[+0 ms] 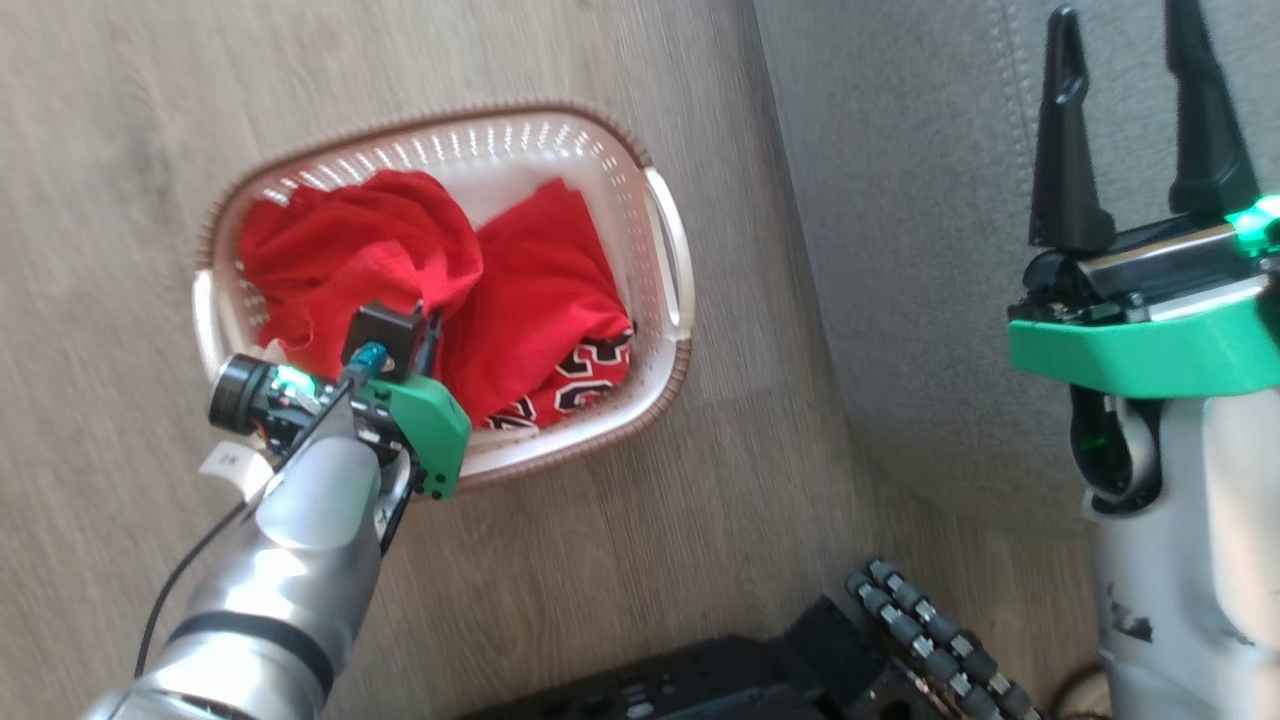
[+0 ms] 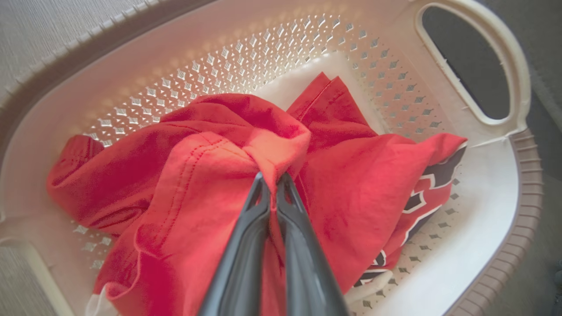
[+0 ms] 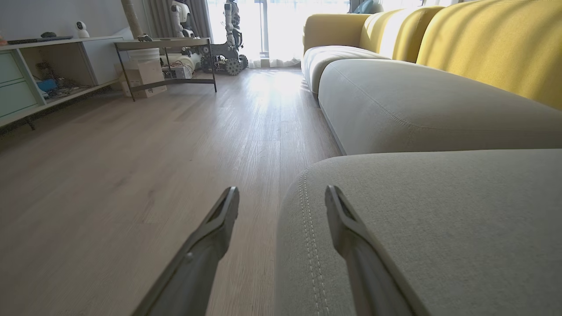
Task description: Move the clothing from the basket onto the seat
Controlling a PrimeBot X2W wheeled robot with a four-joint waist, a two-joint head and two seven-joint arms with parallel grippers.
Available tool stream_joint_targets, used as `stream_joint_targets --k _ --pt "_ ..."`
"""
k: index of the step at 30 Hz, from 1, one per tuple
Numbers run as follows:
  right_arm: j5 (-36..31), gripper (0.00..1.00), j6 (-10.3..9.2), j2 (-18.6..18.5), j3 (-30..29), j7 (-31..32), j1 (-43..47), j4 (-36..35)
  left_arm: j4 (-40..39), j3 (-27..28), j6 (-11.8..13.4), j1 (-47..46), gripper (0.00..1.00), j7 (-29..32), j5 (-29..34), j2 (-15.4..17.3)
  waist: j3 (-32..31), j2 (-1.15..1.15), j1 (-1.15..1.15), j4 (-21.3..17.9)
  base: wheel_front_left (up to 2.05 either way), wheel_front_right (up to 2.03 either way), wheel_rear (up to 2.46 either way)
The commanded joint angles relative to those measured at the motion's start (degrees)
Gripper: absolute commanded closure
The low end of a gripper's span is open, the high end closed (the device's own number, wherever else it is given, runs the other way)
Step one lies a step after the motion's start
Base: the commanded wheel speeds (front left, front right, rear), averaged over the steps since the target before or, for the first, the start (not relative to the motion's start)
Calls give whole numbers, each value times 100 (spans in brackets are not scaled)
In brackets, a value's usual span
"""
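Head view: The basket sits on the wood floor at upper left of centre. It holds the red clothing in two crumpled heaps, with black-and-white lettering showing at the pile's lower right. The left tool reaches in from the lower left, its fingers down in the fabric near the middle of the pile. The grey seat takes up the upper right, near the basket with a strip of floor between them. The right tool stands at the right edge in front of the seat, fingers spread and holding nothing.

Left wrist view: At bottom centre the left tool is closed, its two tips pinching a puckered fold of the clothing. The rest of the fabric lies across the middle of the basket, lettering at right. The perforated wall runs along the top, and a white handle sits at upper right.

Right wrist view: The right tool rises from the bottom edge, open and empty. One finger shows against the floor, the other against the seat's stitched edge. The seat runs from lower right toward top centre, with yellow back cushions at upper right. A table and a shelf unit stand at upper left.
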Motion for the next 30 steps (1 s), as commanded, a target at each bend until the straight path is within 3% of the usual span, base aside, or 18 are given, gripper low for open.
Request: stream_joint_targets --k 1,13,21,30 --pt "-59 0 -2 12 133 -28 240 -121 -114 40 -32 282 100 -89 -42 68 -357 0 0 153 0 0 0" --pt "-340 0 -2 12 292 -28 874 735 -1138 -66 -204 977 100 -193 -369 45 -2196 0 0 607 0 0 0" --pt "-450 0 -2 12 356 -28 1595 1293 -1795 -258 -176 1430 100 -194 -667 43 -3439 0 0 843 0 0 0" --pt "-449 0 -2 12 508 -28 2290 1612 -2392 -451 -201 1438 100 40 -804 43 -4408 0 0 1015 0 0 0"
